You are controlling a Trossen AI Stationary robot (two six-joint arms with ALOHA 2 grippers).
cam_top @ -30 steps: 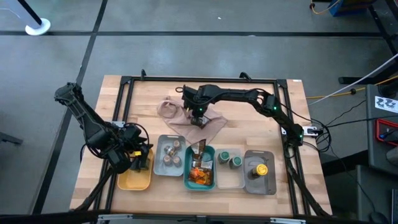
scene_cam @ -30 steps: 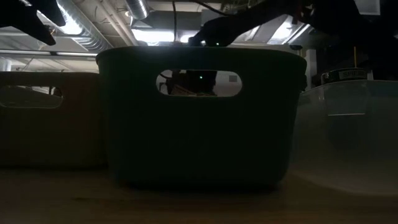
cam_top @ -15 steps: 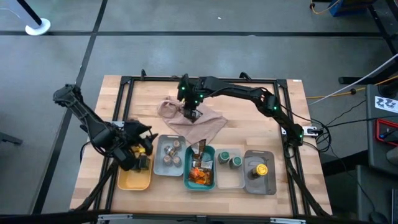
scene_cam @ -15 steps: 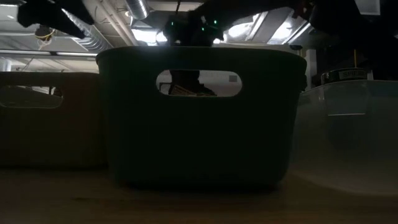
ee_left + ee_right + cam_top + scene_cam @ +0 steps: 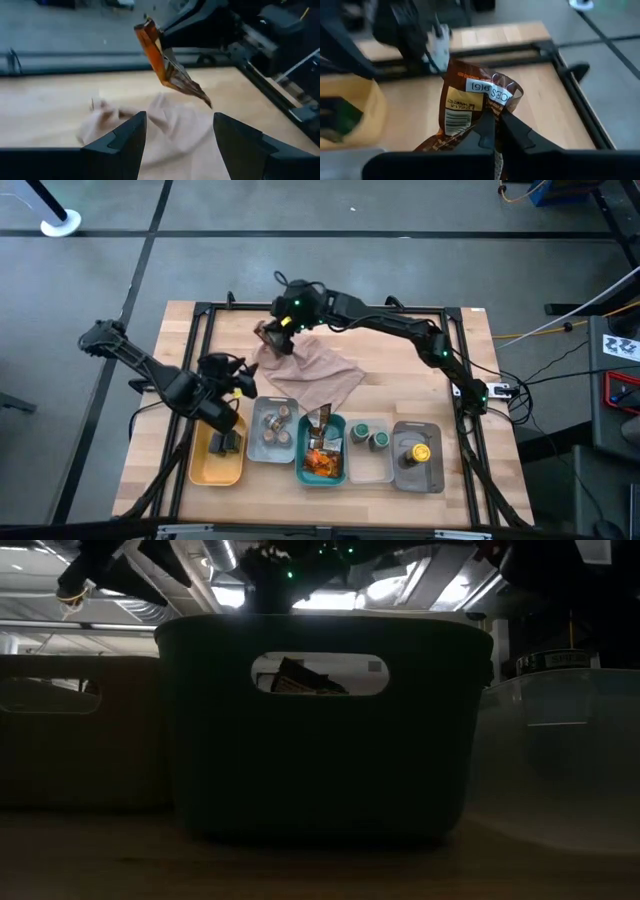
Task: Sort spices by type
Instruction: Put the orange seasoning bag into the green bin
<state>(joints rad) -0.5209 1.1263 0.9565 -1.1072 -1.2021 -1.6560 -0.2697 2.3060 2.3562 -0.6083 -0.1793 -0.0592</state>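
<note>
An orange-brown packet [image 5: 165, 65] hangs in the air over the far left part of the beige-pink cloth [image 5: 315, 378], with my right gripper [image 5: 273, 337] shut on it. My left gripper [image 5: 236, 378] stands open and holds nothing, between the yellow tray [image 5: 203, 468] and the cloth, facing the packet. Black blocks [image 5: 228, 442] lie in the yellow tray. Tan-lidded jars [image 5: 275, 428] stand in the grey tray. More packets [image 5: 322, 455] stand in the teal tray. Green-lidded jars [image 5: 368, 434] stand in the clear tray, and a yellow-lidded jar [image 5: 419, 451] in the far-right tray. My right gripper pinches the packet between its two fingers [image 5: 512, 131], which close on the packet's end [image 5: 479, 119] nearest the wrist. They reach it from the table's right side, slanting downward. The packet is lifted clear of the cloth and tilts, its free end [image 5: 202, 99] lowest.
Five trays stand in a row along the near edge, from the yellow one to the grey one [image 5: 438, 478] at the right. A black frame [image 5: 330, 308] runs around the wooden table top. Bare wood lies right of the cloth [image 5: 420, 370].
My right gripper has risen off the cloth with the packet and swung toward the table's far left, tipping nearer to level. The packet has gone from the cloth to hanging clear. My left gripper has left the yellow tray, moved toward the far edge and turned to face the cloth.
</note>
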